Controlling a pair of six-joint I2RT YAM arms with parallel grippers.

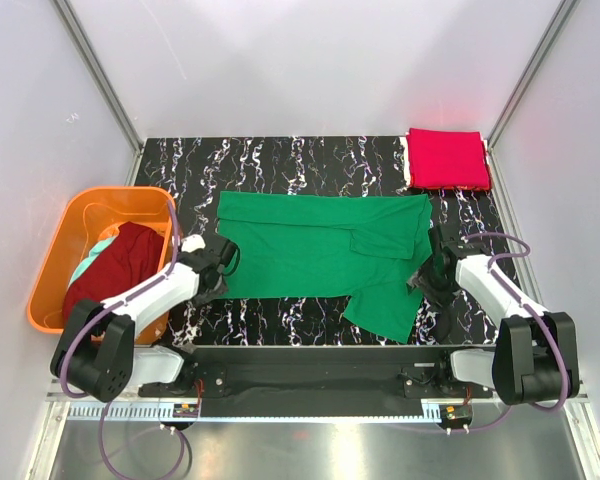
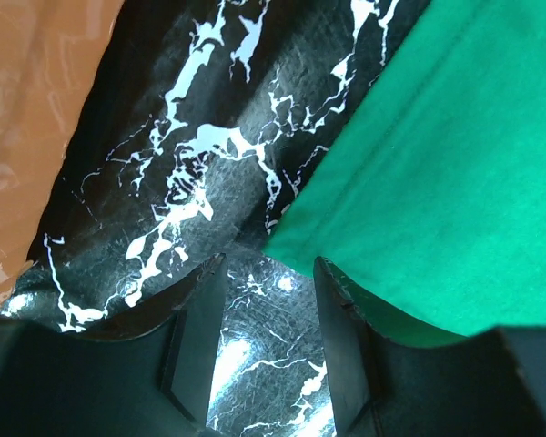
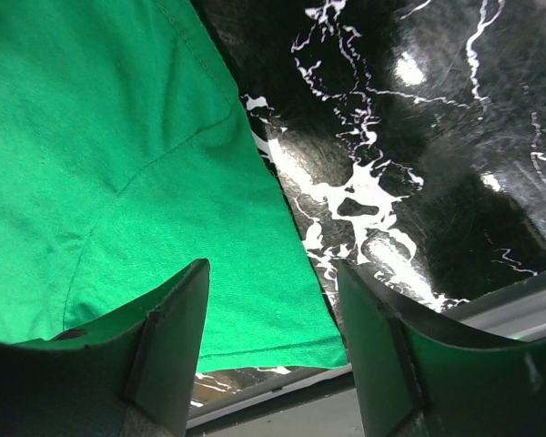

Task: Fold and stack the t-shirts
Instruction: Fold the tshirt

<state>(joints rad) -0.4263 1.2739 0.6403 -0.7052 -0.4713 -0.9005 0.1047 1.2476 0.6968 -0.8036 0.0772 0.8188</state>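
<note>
The green t-shirt (image 1: 320, 250) lies spread on the black marbled table (image 1: 280, 160), one sleeve flopped toward the near edge. My left gripper (image 1: 220, 262) is open at the shirt's left hem; in the left wrist view the green cloth (image 2: 446, 173) lies just past my empty left gripper (image 2: 268, 273). My right gripper (image 1: 427, 270) is open at the shirt's right side; in the right wrist view the green sleeve (image 3: 127, 182) lies under my right gripper (image 3: 273, 282). The red t-shirt (image 1: 447, 158) lies folded at the back right. The maroon t-shirt (image 1: 115, 268) and the pale teal garment (image 1: 94, 252) lie in the basket.
The orange plastic basket (image 1: 68, 240) stands at the table's left edge, its wall showing in the left wrist view (image 2: 27, 118). White walls enclose the table. The table's near edge rail (image 3: 346, 391) shows just below the green sleeve.
</note>
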